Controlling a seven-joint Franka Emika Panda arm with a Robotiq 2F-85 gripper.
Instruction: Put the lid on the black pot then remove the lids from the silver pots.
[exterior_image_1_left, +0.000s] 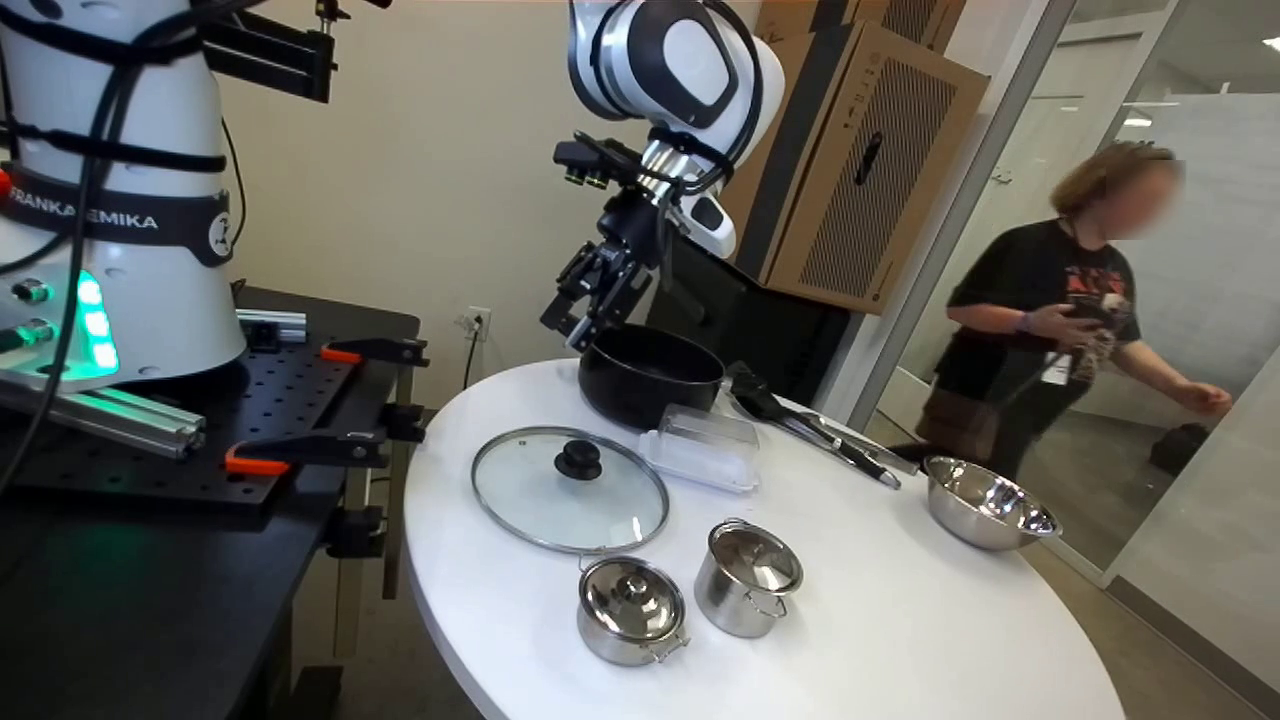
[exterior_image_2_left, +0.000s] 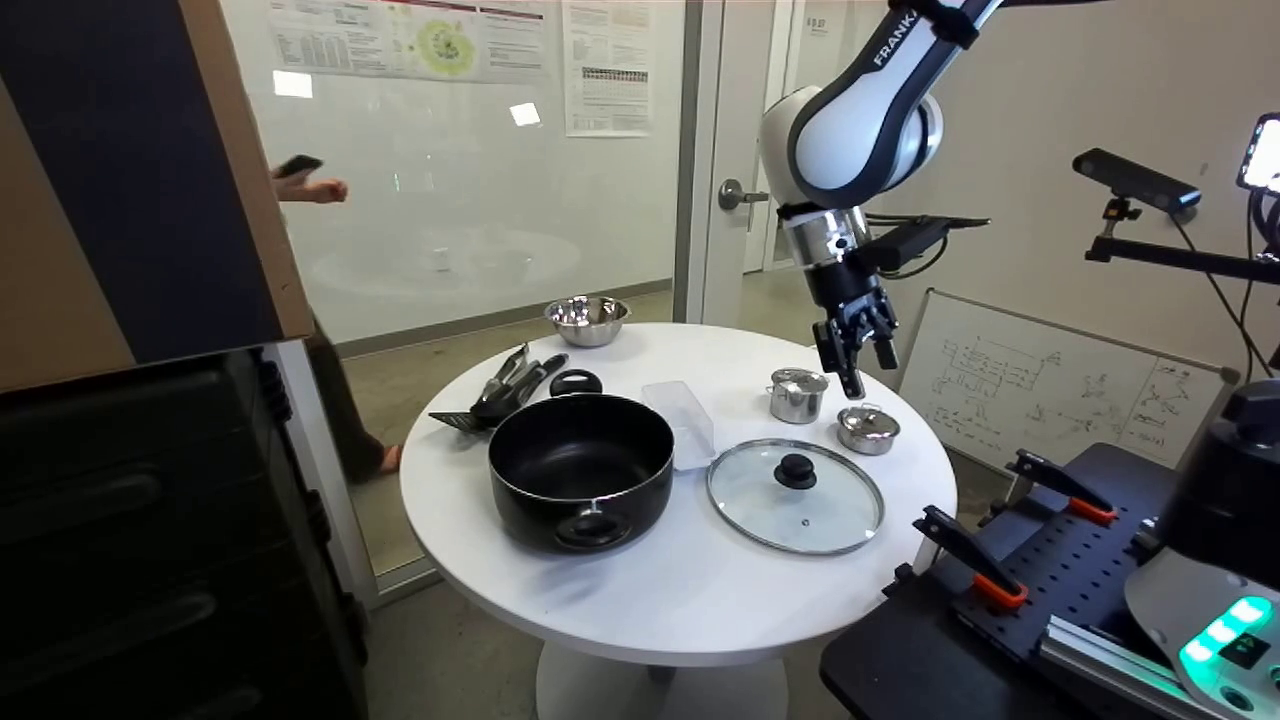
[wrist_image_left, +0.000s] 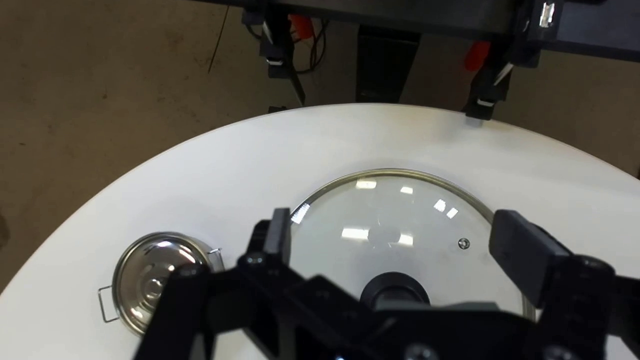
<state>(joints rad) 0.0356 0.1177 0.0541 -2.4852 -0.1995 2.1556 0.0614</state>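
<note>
The jaws stand wide apart in the air above the worktop (exterior_image_2_left: 700, 600); in the wrist view the glass lid (wrist_image_left: 430, 260) shows beneath them. That lid lies flat — near the black pot (exterior_image_2_left: 530, 512), which stands upright, its inside showing. Close by the glass lid are a taller silver pot (exterior_image_1_left: 730, 602) with its steel lid (exterior_image_1_left: 757, 556) on and a shorter silver pot (exterior_image_1_left: 610, 645) under another steel lid (exterior_image_1_left: 632, 598). A clear plastic container (exterior_image_1_left: 700, 455) sits just beside the black pot — and a steel bowl (exterior_image_1_left: 970, 518) stands near the worktop's edge.
</note>
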